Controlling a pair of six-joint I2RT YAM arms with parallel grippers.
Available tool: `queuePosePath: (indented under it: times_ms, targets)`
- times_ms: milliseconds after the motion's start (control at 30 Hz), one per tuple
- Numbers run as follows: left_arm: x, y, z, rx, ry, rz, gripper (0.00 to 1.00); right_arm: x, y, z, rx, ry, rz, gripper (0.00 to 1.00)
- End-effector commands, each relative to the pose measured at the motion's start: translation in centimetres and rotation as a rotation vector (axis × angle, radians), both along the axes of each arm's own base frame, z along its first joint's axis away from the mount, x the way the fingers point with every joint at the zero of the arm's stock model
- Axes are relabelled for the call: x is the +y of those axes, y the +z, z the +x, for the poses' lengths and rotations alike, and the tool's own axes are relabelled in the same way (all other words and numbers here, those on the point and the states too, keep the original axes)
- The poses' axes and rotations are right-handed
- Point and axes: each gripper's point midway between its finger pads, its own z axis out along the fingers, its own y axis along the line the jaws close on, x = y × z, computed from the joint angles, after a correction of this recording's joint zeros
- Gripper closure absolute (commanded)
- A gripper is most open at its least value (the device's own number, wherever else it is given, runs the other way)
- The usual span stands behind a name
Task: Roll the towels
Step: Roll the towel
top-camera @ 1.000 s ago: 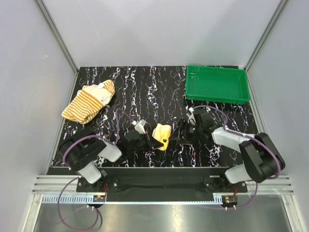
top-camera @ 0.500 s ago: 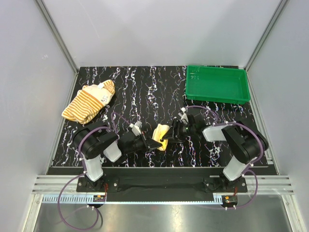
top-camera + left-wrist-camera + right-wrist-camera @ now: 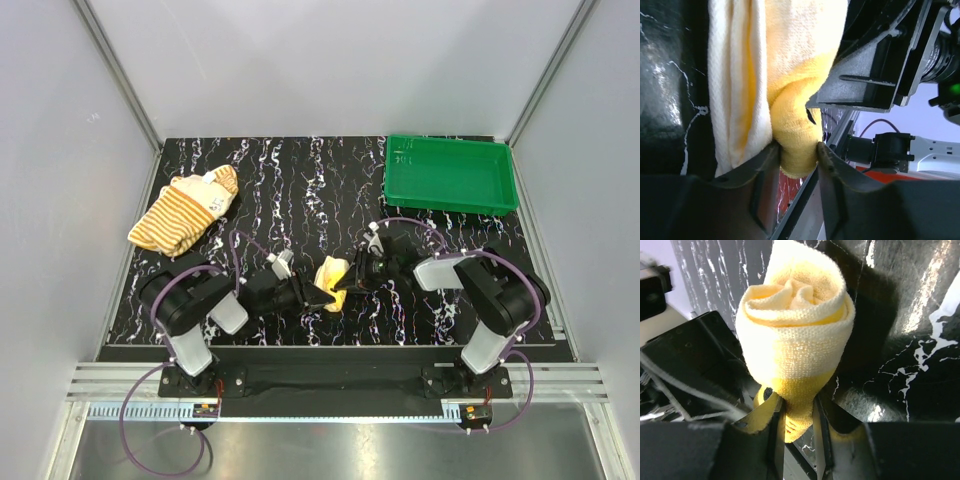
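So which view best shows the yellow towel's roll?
Right wrist: the yellow towel faces the lens end-on, its spiral layers plain. Left wrist shows only its side, close up; the top view, just a small yellow lump.

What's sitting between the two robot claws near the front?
A rolled yellow towel, seen from the top view; wrist views show the left gripper letting go of it and the right gripper pinching it.

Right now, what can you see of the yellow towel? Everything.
The yellow towel is soft terry-like cloth, bright yellow with paler cream-looking faces, wound into a loose roll whose spiral end shows in the right wrist view. It sits near the front middle of the black marbled table, between the two arms. The left gripper is opening around the towel's end on one side; the right gripper pinches it from the opposite side.
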Motion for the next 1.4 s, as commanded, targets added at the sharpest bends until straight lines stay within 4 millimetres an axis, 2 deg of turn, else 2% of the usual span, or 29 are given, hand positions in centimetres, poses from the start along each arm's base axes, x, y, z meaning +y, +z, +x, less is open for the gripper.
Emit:
queuePosePath:
  times_ms: [0, 200, 233, 300, 333, 367, 433, 467, 500, 533, 567, 633, 667, 700, 733, 767, 800, 833, 867, 933, 967, 1000, 1067, 1233, 1367]
  targets:
    - [0.5, -0.1, -0.4, -0.054, -0.031, 0.073, 0.57, -1.0, -1.1, 0.0, 0.008, -0.03, -0.134, 0.82]
    - [2.1, -1.2, -0.3, -0.11, -0.016, 0.309, 0.55, -2.9, -2.1, -0.3, 0.073, -0.057, -0.297, 0.85]
    - [2.2, -1.2, -0.2, -0.127, -0.015, 0.347, 0.55, -2.8, -1.8, 0.0, 0.067, -0.059, -0.307, 0.85]
    - [1.6, 0.0, 0.4, -0.199, -0.015, 0.435, 0.55, -3.1, -1.8, -0.1, 0.079, -0.06, -0.353, 0.85]
    - [2.0, -0.5, 0.0, -0.205, -0.018, 0.477, 0.55, -3.2, -2.0, -0.1, 0.087, -0.063, -0.369, 0.85]
    - [1.5, 0.4, 0.4, -0.234, -0.013, 0.49, 0.55, -3.2, -2.0, -0.3, 0.09, -0.057, -0.388, 0.85]
    - [1.8, 0.5, 0.2, -0.282, -0.002, 0.58, 0.55, -3.7, -2.0, -0.2, 0.104, -0.069, -0.437, 0.85]
    - [1.3, 1.4, 0.5, -0.31, 0.007, 0.593, 0.55, -3.8, -2.0, -0.3, 0.108, -0.071, -0.453, 0.85]
    - [1.6, 1.4, 0.0, -0.347, 0.004, 0.659, 0.55, -4.5, -2.3, -0.6, 0.124, -0.075, -0.499, 0.85]
    - [1.5, 1.6, 0.0, -0.368, 0.006, 0.69, 0.55, -4.2, -1.9, -0.4, 0.117, -0.072, -0.507, 0.85]
    - [0.8, 2.8, 0.3, -0.401, 0.014, 0.701, 0.55, -4.3, -1.9, -0.4, 0.121, -0.07, -0.518, 0.85]
    - [0.8, 2.7, -0.3, -0.457, 0.003, 0.801, 0.55, -4.4, -2.1, -0.5, 0.133, -0.064, -0.554, 0.85]
    - [0.0, 3.8, 0.0, -0.485, 0.01, 0.806, 0.55, -4.4, -2.1, -0.5, 0.134, -0.062, -0.562, 0.85]
    - [0.3, 3.3, -0.5, -0.507, 0.003, 0.876, 0.55, -4.5, -2.4, -0.6, 0.139, -0.057, -0.576, 0.84]
    - [0.0, 3.6, -0.5, -0.531, -0.002, 0.9, 0.55, -4.5, -2.4, -0.7, 0.144, -0.056, -0.577, 0.84]
    - [-0.8, 4.5, -0.4, -0.556, 0.004, 0.905, 0.54, -4.4, -2.4, -0.7, 0.146, -0.054, -0.577, 0.84]
    - [-1.1, 4.0, -1.3, -0.579, -0.026, 0.953, 0.53, -4.4, -2.5, -0.8, 0.149, -0.053, -0.583, 0.84]
    - [-1.6, 5.2, -0.9, -0.618, 0.005, 0.969, 0.52, -4.3, -2.5, -0.9, 0.153, -0.048, -0.587, 0.84]
    - [-1.9, 5.2, -1.0, -0.637, 0.001, 0.987, 0.52, -4.4, -2.5, -0.9, 0.154, -0.049, -0.586, 0.84]
    - [-2.4, 4.5, -1.3, -0.666, -0.021, 1.044, 0.5, -4.2, -2.4, -1.0, 0.156, -0.043, -0.582, 0.84]
    - [-3.1, 4.8, -1.2, -0.672, -0.019, 1.043, 0.49, -4.1, -2.3, -1.1, 0.157, -0.038, -0.58, 0.84]
    - [-3.0, 3.9, -1.2, -0.669, -0.033, 1.082, 0.48, -4.1, -2.3, -1.1, 0.156, -0.037, -0.58, 0.84]
    - [-3.3, 3.8, -0.7, -0.675, -0.016, 1.111, 0.47, -4.1, -2.2, -1.2, 0.156, -0.032, -0.581, 0.84]
    - [-2.6, 2.3, 0.2, -0.711, -0.003, 1.243, 0.46, -4.1, -1.7, -1.4, 0.151, -0.022, -0.578, 0.84]
    - [-2.9, 1.9, 0.6, -0.727, -0.003, 1.281, 0.45, -4.0, -1.7, -1.6, 0.153, -0.012, -0.573, 0.84]
